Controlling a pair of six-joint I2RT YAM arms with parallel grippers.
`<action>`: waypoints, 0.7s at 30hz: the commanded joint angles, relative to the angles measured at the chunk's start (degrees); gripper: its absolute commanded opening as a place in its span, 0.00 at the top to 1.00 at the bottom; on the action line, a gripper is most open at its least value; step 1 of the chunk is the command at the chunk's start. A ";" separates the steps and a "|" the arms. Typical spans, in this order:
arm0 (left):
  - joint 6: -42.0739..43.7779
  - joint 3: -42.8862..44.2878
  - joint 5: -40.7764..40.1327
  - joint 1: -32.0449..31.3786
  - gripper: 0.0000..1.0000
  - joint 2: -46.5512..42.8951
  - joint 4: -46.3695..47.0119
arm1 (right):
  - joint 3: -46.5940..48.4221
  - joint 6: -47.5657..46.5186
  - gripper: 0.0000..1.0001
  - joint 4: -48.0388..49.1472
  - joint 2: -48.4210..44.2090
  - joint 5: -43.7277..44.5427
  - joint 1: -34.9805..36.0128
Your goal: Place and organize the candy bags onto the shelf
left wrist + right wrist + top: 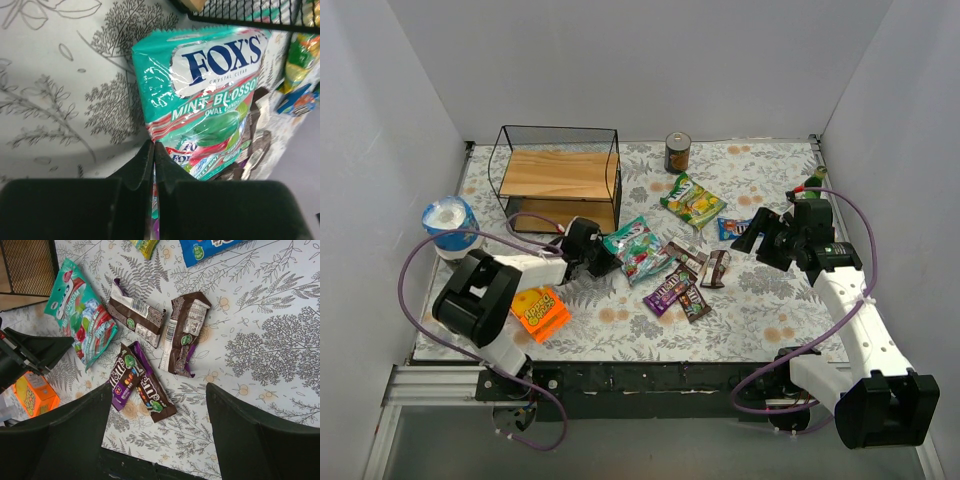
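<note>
Beside the shelf point(560, 175), left tool point(153, 150) clamped on teal bag point(200, 100); right tool point(159, 390) wide apart, empty, over brown packets point(182, 332).

Bright, even light falls from above and leaves only faint, soft shadows. In the left wrist view, white glare streaks the glossy teal bag point(200, 100). The left gripper point(153, 150) just below it looks dark and soft-edged, and the packets point(295, 100) to its right blur.

Left hand point(154, 149) pinched closed (arm stretched low), right hand point(159, 390) spread wide.
</note>
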 commanded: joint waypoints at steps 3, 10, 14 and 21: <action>17.54 5.04 0.20 -0.10 1.00 -9.35 -17.17 | 1.78 -0.75 0.17 -0.54 -1.00 1.81 -0.31; 29.07 10.49 1.96 0.60 1.00 -18.14 -28.69 | 2.23 -0.67 0.18 -0.36 -0.39 2.16 -0.31; 32.85 13.49 2.67 1.66 1.00 -19.90 -32.65 | 1.96 -0.14 0.18 0.34 -0.12 1.72 -0.22; 41.10 19.02 9.25 7.19 1.00 -23.15 -39.15 | 1.87 0.65 0.18 1.65 0.14 0.66 -0.31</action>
